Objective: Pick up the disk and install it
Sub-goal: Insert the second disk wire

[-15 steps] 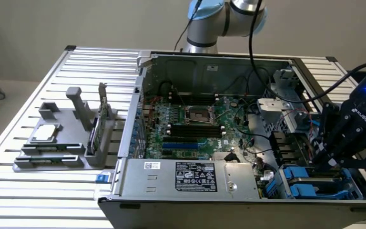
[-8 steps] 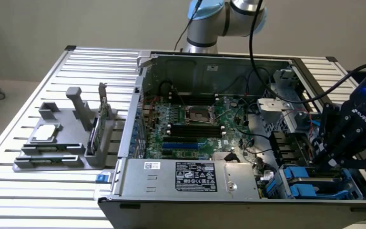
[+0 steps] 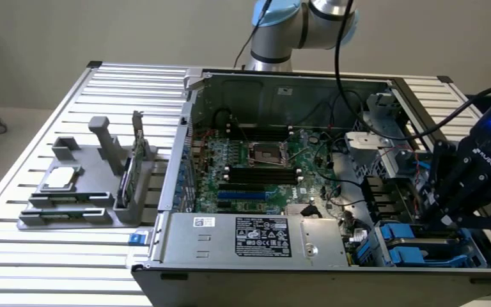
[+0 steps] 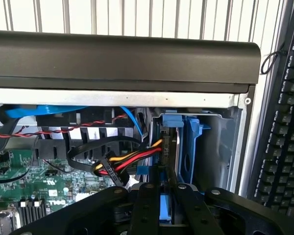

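The disk [image 4: 172,147] stands on edge in the drive bay at the front corner of the open computer case. It shows as a dark slab in a blue plastic frame. My gripper [image 4: 165,191] is over it, its two black fingers [image 4: 147,205] close together with the disk's blue frame edge between them. In the exterior view the gripper [image 3: 440,216] reaches down into the bay at the exterior view's right, just above the blue rails of the disk [image 3: 403,233]. The part of the disk under the fingers is hidden.
Red, yellow and black power cables [image 4: 122,164] run right beside the bay. The green motherboard [image 3: 263,169] fills the case floor, and the power supply [image 3: 254,236] sits in front. A grey holder [image 3: 79,192] with a card and a chip stands on the table at the exterior view's left. A keyboard [image 4: 284,147] lies outside the case.
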